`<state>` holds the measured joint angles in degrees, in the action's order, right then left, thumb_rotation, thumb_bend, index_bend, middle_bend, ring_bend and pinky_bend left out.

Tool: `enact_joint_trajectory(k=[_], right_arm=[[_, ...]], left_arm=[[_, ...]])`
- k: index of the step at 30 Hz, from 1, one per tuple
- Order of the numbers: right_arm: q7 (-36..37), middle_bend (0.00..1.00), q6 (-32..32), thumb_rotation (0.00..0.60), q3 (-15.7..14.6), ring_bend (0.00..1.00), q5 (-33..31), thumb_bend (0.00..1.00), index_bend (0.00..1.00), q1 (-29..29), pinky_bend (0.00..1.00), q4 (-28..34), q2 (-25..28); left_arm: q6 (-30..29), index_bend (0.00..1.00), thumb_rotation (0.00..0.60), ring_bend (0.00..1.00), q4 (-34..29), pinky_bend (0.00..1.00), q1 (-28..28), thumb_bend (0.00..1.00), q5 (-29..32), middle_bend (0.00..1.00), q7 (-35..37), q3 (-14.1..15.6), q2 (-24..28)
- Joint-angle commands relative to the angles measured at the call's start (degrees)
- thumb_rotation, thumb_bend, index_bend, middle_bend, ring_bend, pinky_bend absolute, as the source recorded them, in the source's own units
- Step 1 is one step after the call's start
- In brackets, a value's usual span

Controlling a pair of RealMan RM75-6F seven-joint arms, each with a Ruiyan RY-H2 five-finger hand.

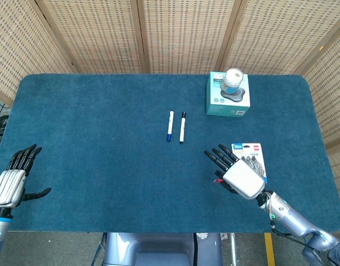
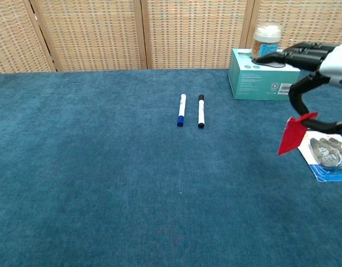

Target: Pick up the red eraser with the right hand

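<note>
The red eraser (image 2: 292, 135) hangs tilted well above the blue cloth at the right of the chest view, pinched at its top end by my right hand (image 2: 321, 83). From the head camera the right hand (image 1: 240, 174) is seen from its back near the front right of the table, its dark fingers spread toward the pens, and only a sliver of the red eraser (image 1: 218, 179) shows under it. My left hand (image 1: 14, 177) rests at the table's front left edge, fingers apart, holding nothing.
Two pens, blue-capped (image 1: 170, 126) and black-capped (image 1: 182, 127), lie side by side mid-table. A teal box (image 1: 228, 101) with a small jar (image 1: 233, 80) on top stands at the back right. A blister pack (image 1: 255, 160) lies beside my right hand.
</note>
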<state>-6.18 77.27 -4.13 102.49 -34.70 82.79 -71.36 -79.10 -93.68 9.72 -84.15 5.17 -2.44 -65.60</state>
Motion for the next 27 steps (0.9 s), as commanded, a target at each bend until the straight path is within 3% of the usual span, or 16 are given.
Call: enact_joint_trajectory(k=[1,4,10,16,27], right_arm=[[1.4,0.00,2.8,0.600,2.9,0.00,-3.9,0.33,0.13,2.1,0.00,0.1,1.8],[2.0,0.00,5.7,0.600,4.7,0.00,-7.4,0.20,0.01,4.6,0.00,1.0,3.0],[3.3,0.00,7.7,0.600,5.5,0.00,-15.5,0.06,0.00,10.6,0.00,4.4,4.5],[7.8,0.00,9.5,0.600,5.0,0.00,-17.3,0.00,0.00,14.9,0.00,5.3,3.4],[8.7,0.00,12.4,0.600,4.5,0.00,-15.9,0.00,0.00,19.3,0.00,4.7,0.9]], left_arm=[[0.0,0.00,0.600,0.00,0.1,0.00,0.0,0.12,0.0,0.00,0.1,0.0,0.0],[-0.1,0.00,0.600,0.00,0.1,0.00,0.0,0.12,-0.1,0.00,0.2,0.1,0.1],[-0.6,0.00,0.600,0.00,0.3,0.00,-0.2,0.12,-0.5,0.00,0.3,0.1,-0.1],[-1.8,0.00,0.600,0.00,0.6,0.00,-0.6,0.12,-1.5,0.00,0.2,0.3,-0.3],[-2.9,0.00,0.600,0.00,1.2,0.00,-0.9,0.12,-1.8,0.00,-0.1,0.1,-1.0]])
